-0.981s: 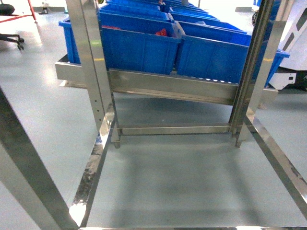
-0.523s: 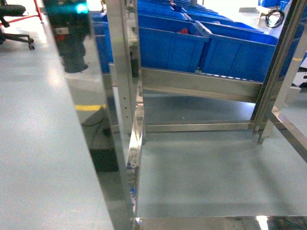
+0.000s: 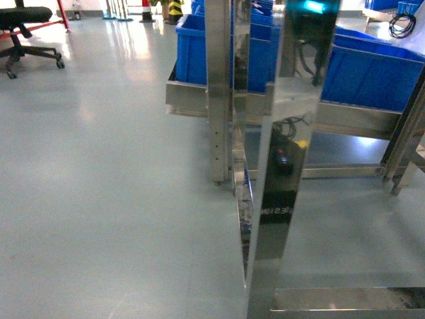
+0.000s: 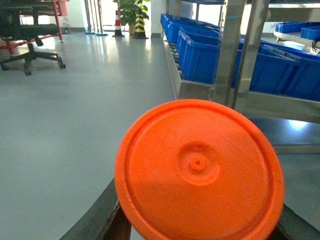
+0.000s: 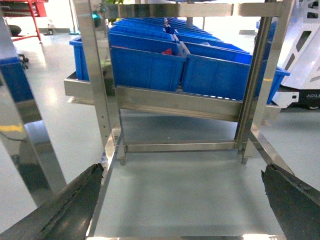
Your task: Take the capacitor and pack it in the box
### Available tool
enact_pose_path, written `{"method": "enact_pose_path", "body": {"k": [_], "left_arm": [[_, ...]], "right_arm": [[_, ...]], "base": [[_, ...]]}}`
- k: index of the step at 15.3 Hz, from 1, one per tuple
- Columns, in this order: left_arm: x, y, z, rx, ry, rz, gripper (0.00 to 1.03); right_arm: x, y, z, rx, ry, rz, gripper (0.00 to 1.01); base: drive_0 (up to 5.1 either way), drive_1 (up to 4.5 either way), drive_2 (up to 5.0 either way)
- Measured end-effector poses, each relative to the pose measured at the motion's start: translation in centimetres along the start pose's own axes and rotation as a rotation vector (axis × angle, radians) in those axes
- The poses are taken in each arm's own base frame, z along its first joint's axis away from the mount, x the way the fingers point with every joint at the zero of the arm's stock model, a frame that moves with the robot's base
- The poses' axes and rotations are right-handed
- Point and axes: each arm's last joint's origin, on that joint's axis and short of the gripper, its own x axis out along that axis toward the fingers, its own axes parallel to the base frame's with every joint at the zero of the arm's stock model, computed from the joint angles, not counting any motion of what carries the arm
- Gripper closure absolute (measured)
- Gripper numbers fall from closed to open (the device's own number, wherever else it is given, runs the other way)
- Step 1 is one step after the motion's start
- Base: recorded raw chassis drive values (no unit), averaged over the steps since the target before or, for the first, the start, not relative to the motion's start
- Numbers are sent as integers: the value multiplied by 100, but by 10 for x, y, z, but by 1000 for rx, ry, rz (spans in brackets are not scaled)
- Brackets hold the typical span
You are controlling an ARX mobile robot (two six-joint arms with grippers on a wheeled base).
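In the left wrist view a round orange capacitor (image 4: 199, 170) fills the lower middle, its flat ribbed face turned to the camera. My left gripper (image 4: 200, 227) is shut on it, with dark fingers (image 4: 107, 220) showing only at its lower edges. The right gripper (image 5: 180, 210) stands open over the grey floor seen through the rack, with nothing between its dark fingertips (image 5: 67, 207). Neither gripper shows in the head view. The box is out of view.
A polished steel rack post (image 3: 289, 159) stands close ahead in the head view. Blue bins (image 5: 150, 62) sit on a low steel stand behind the rack. Open grey floor (image 3: 99, 186) lies to the left, with an office chair (image 3: 26, 30) and a striped cone (image 4: 118, 22) far off.
The head view has swung left: the rack post slid from the left to the middle-right of the frame, and open floor with the office chair now fills the left.
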Motion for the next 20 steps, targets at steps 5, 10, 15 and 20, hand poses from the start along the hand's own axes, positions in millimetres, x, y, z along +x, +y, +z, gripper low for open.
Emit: {"method": "enact_pose_path", "body": {"k": [5,10,15,20], "left_arm": [[0,0,0,0,1,0,59],[0,0,0,0,3,1,59],[0,0,0,0,1,0,59],[0,0,0,0,0,1,59]], "right_arm": [[0,0,0,0,2,0,3],[0,0,0,0,2,0,3],[0,0,0,0,-2,0,3],[0,0,0,0,0,0,3]], "base": [[-494,245,245],[-497,247,247],[-494,247,247],[-496,240,240]]}}
